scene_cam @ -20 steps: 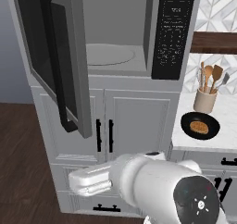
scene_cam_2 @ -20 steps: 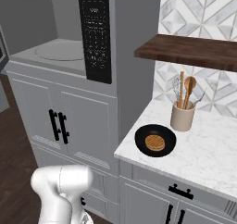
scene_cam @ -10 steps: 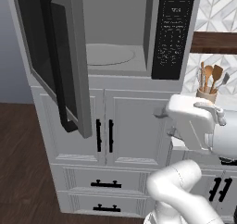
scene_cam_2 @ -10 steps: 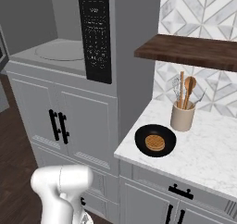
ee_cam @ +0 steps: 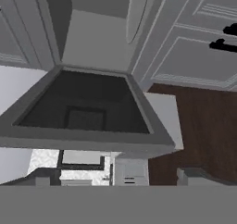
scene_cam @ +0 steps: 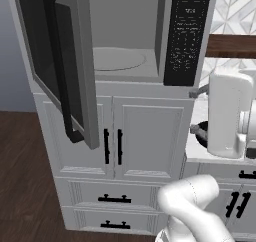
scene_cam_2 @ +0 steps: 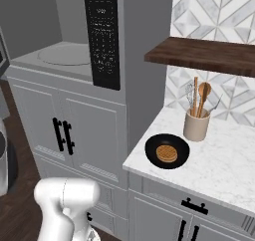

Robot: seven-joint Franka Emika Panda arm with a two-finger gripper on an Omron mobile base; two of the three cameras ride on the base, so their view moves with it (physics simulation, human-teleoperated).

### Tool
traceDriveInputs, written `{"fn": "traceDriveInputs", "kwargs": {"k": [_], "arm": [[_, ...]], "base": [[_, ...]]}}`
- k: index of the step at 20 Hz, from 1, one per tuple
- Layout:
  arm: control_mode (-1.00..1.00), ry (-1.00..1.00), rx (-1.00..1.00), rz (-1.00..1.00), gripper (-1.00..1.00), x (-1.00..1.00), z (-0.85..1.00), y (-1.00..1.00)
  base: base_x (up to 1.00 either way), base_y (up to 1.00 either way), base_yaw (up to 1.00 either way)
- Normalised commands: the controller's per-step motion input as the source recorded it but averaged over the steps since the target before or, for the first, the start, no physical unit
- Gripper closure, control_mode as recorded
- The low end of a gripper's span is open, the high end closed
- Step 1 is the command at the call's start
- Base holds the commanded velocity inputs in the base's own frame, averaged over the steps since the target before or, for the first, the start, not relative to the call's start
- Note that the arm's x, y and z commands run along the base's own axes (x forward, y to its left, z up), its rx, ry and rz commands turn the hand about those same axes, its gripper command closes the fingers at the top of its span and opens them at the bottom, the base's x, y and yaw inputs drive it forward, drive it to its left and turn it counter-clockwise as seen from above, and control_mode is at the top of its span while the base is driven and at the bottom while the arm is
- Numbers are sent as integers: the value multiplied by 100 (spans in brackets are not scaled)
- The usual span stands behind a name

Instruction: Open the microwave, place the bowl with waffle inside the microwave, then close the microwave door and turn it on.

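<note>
The microwave point(scene_cam: 125, 36) stands open, its grey cavity and round turntable point(scene_cam: 117, 58) bare. The microwave door point(scene_cam: 55, 61) is swung out to the left, its black bar handle point(scene_cam: 60, 71) facing me. The black bowl point(scene_cam_2: 167, 151) rests on the marble counter point(scene_cam_2: 224, 160) right of the microwave, with the golden waffle point(scene_cam_2: 167, 154) in it. My gripper point(scene_cam: 198, 111) hangs open and empty at the counter's left edge, fingers pointing left, with the white hand in front of the bowl. In the hand view the fingertips point(ee_cam: 194, 174) point at the door's dark window point(ee_cam: 83, 107).
A beige utensil crock point(scene_cam_2: 196, 125) stands just behind the bowl, under a dark wooden shelf point(scene_cam_2: 204, 56). The black keypad point(scene_cam_2: 104, 36) sits right of the cavity. Grey cabinet doors with black handles point(scene_cam: 112, 146) are below the microwave. Dark wood floor point(scene_cam: 25, 176) lies to the left.
The arm has swung up from low in front of the cabinets to the right, bringing the hand up beside the counter. The jaws stayed open, and the door and bowl did not move.
</note>
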Motion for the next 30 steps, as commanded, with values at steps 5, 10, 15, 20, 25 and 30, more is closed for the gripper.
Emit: {"fn": "traceDriveInputs", "kwargs": {"k": [5, 10, 15, 20, 25, 30], "arm": [[-100, 32, 22, 9, -100, 65, -48, 27], [-100, 6, 8, 13, -100, 53, -37, 71], [-100, 0, 0, 16, -100, 37, -6, 73], [-100, 1, 0, 17, -100, 51, 0, 63], [-100, 0, 0, 18, -100, 61, -5, 77], [-100, 1, 0, 18, -100, 55, -10, 78]], "base": [[0, 0, 0], [0, 0, 0], [0, 0, 0], [0, 0, 0], [0, 0, 0], [0, 0, 0]]}}
